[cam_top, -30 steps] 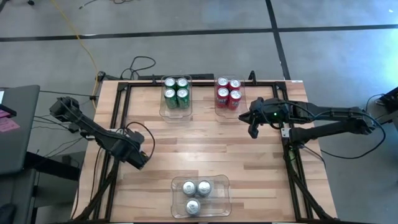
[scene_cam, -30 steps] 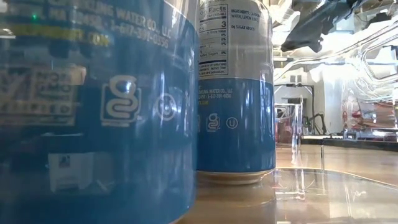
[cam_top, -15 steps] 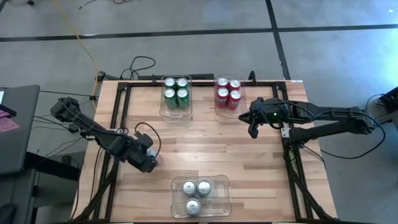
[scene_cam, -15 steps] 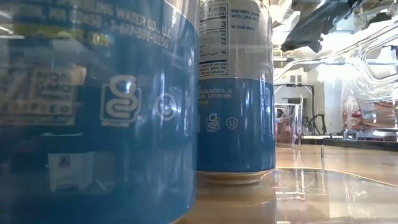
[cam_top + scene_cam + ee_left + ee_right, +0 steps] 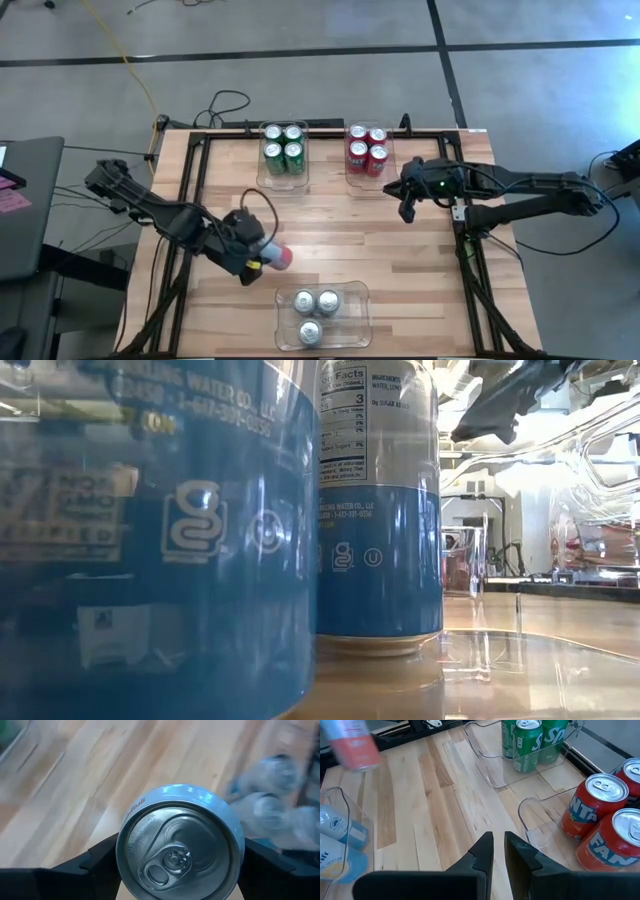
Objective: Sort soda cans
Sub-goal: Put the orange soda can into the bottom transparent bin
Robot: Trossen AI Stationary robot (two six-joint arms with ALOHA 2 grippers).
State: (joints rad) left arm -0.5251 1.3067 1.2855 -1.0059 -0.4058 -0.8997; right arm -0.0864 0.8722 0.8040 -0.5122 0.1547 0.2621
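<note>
L gripper (image 5: 262, 255) is clamped on 1 silver/white can (image 5: 180, 842), a dark finger (image 5: 102, 862) pressed on each side of it; the wrist view looks straight onto its silver top w/ the pull tab. From above, the held can lies tilted on its side over the wood table (image 5: 330, 235), its outer end reddish, just above & left of the near bin (image 5: 322, 316). That clear bin holds 3 silver/white cans (image 5: 315, 310); up close in the low view they show blue lower bands.

R gripper (image 5: 406, 212) hangs over the table's right part, near the red bin, fingers (image 5: 482, 852) nearly together w/ only a thin gap, nothing between them.

At the far edge, 4 green cans (image 5: 283, 143) sit in 1 clear bin (image 5: 283, 182), 4 red cans (image 5: 367, 146) in the other bin (image 5: 368, 181) beside it.
</note>
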